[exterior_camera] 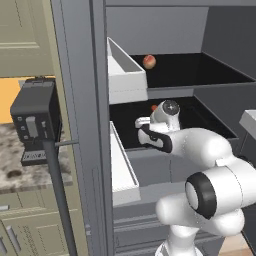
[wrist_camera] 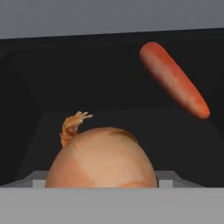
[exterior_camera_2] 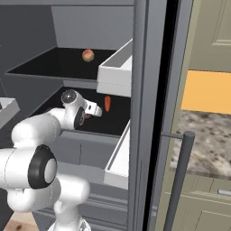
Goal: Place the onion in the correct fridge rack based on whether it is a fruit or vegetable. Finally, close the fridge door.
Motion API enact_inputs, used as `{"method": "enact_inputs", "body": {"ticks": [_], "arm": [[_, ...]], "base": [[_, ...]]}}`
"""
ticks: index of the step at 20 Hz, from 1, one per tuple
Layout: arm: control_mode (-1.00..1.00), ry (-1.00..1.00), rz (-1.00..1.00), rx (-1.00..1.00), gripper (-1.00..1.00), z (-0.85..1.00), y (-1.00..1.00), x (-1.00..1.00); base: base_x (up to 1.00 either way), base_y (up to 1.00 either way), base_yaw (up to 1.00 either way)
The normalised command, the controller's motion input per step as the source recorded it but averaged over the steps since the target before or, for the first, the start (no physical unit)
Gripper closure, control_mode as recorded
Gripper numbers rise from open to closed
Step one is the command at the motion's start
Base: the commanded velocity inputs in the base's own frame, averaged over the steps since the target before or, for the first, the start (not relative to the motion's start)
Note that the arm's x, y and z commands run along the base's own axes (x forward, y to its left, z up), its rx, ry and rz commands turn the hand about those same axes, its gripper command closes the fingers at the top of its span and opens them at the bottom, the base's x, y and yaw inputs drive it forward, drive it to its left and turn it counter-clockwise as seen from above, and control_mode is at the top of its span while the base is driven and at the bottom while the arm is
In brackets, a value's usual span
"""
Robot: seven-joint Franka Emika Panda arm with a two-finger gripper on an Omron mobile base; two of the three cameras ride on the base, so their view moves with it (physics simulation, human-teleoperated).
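The onion (wrist_camera: 101,159), orange-brown with a dry tuft, sits right at the hand in the hand view with the fingertips showing on either side of it. My gripper (exterior_camera: 142,122) (exterior_camera_2: 93,109) reaches into the fridge's lower black rack (exterior_camera: 212,125) (exterior_camera_2: 115,122) and appears shut on the onion. An orange-red carrot (wrist_camera: 174,79) (exterior_camera_2: 107,103) (exterior_camera: 154,107) lies on that same rack, a little beyond the hand and to its right. A round reddish fruit (exterior_camera: 149,61) (exterior_camera_2: 88,55) rests on the upper rack (exterior_camera: 205,70) (exterior_camera_2: 49,63).
The fridge door (exterior_camera: 75,100) (exterior_camera_2: 151,90) stands wide open, its bar handle (exterior_camera: 57,185) (exterior_camera_2: 178,176) toward the cameras. White door bins (exterior_camera: 125,75) (exterior_camera_2: 118,159) hang beside both racks. A dark coffee machine (exterior_camera: 35,120) stands on the stone counter (exterior_camera_2: 205,140).
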Motion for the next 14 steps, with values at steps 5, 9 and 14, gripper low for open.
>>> {"method": "enact_inputs", "body": {"ticks": [5, 9, 14], "arm": [[-1.00, -0.01, 0.00, 0.00, -1.00, -0.39, 0.00, 0.38], [-1.00, -0.03, 0.00, 0.00, -1.00, -0.37, 0.00, 0.20], [-1.00, 0.00, 0.00, 0.00, -1.00, -0.13, 0.00, -0.02]], "base": [[0.00, 0.00, 0.00], [0.00, 0.00, 0.00], [0.00, 0.00, 0.00]]}}
